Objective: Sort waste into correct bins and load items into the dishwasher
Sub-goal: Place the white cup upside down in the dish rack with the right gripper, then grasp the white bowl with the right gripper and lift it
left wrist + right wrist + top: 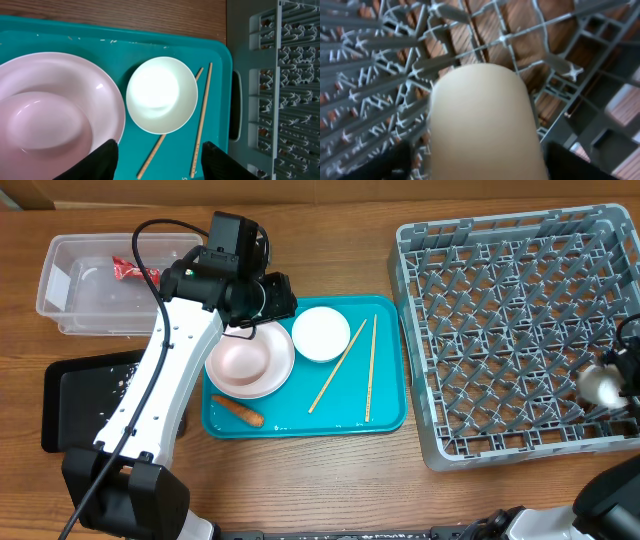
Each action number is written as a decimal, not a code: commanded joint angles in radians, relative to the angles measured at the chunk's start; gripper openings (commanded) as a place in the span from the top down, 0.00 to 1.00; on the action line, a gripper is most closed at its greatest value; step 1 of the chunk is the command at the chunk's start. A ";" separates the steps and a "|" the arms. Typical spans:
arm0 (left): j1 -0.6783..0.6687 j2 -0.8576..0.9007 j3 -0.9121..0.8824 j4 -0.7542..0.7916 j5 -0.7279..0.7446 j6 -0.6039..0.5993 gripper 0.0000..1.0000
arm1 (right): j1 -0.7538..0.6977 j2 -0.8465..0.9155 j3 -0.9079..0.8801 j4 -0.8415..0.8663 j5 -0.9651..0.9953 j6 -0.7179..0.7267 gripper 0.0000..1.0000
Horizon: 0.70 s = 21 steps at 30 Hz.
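Observation:
My left gripper [275, 295] [160, 155] is open and empty, hovering over the teal tray [385, 415] [60, 40]. Below it a pale-pink bowl [240, 360] [40, 125] sits on the tray. Beside it lie a white bowl [321, 333] [161, 95] and two chopsticks [340, 365] [204, 115]. An orange carrot [238, 411] lies at the tray's front left. My right gripper [615, 383] [480, 160] is open, with its fingers either side of a small white cup [598, 385] [480, 125] in the grey dish rack [500, 300] [380, 60].
A clear tub [70, 290] at the back left holds a red wrapper [130, 270]. A black tray [80, 400] at the front left carries small pale scraps [125, 380]. The left arm crosses over the black tray's right end. The rack also borders the teal tray in the left wrist view [295, 75].

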 commanded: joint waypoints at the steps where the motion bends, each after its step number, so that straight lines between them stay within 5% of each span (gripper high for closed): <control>1: -0.003 -0.002 0.008 -0.004 -0.013 0.015 0.42 | -0.002 0.001 0.019 0.005 0.005 0.002 0.06; 13: -0.011 0.006 0.008 -0.009 -0.039 0.014 0.38 | 0.031 -0.025 0.087 0.043 -0.331 -0.126 0.08; 21: -0.016 0.037 0.007 -0.039 -0.040 0.010 0.39 | 0.332 -0.041 0.166 0.069 -0.446 -0.255 0.11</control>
